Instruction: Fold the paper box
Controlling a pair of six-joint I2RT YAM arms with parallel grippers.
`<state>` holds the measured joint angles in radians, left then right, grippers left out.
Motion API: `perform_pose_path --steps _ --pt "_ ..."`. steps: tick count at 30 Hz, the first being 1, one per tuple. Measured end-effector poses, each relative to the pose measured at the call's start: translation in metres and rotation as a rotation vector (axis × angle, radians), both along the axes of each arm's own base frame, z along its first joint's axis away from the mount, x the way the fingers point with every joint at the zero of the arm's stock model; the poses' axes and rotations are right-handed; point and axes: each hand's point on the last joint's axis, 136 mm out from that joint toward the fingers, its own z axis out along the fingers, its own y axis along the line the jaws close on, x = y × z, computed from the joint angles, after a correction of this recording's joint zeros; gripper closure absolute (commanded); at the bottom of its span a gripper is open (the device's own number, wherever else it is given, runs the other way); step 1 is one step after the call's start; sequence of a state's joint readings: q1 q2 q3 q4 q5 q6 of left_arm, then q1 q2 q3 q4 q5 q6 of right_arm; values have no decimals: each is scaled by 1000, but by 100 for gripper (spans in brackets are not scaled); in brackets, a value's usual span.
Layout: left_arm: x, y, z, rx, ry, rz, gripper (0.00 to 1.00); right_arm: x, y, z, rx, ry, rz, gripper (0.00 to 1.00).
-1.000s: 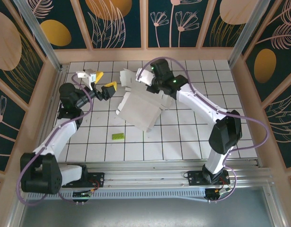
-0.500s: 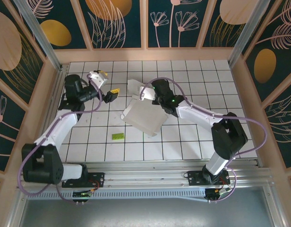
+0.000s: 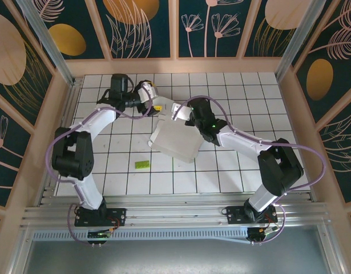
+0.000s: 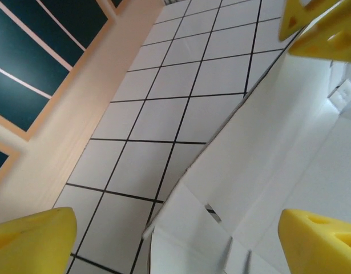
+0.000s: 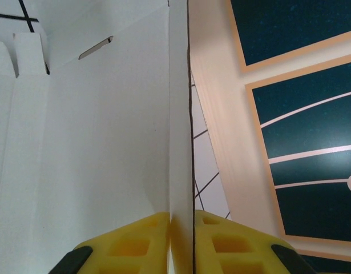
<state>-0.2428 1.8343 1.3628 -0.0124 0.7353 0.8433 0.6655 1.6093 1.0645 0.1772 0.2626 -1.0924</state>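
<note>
The paper box [image 3: 175,141] is a whitish flapped card sheet, partly raised off the tiles at mid table. My right gripper [image 3: 181,114] holds its upright far edge. In the right wrist view the yellow fingers [image 5: 135,248] pinch that thin card wall [image 5: 180,142] with the gripper [image 5: 184,228] not quite closed. My left gripper [image 3: 153,103] reaches in from the back left and stands open over the box's far left flaps. In the left wrist view its gripper [image 4: 175,240] hangs wide above a slotted white flap [image 4: 221,188], touching nothing.
A tiny green piece [image 3: 142,164] lies on the tiles in front of the box. Wooden walls [image 3: 175,65] ring the tiled floor; the back wall is close behind the left gripper. Another yellow finger [image 4: 318,28] shows at the top right of the left wrist view.
My left arm has swung to the right, bringing its gripper up to the box's far left corner. The right gripper kept its grip and drew the box slightly nearer.
</note>
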Motion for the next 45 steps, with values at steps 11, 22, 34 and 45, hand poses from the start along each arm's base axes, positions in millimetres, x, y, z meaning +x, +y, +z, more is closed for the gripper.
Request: perform_pose_path --steps 11,22,34,45 --pt "26 -2 -11 36 -25 14 63 6 -5 0 26 10 9 84" --pt "18 -14 -10 15 -22 -27 81 7 -4 -8 48 41 -7 85" --pt "-4 -45 -25 65 -14 69 77 23 -12 -25 9 63 -107 86" --pt "5 -58 -14 69 -33 358 32 30 -27 -24 -11 37 -191 87"
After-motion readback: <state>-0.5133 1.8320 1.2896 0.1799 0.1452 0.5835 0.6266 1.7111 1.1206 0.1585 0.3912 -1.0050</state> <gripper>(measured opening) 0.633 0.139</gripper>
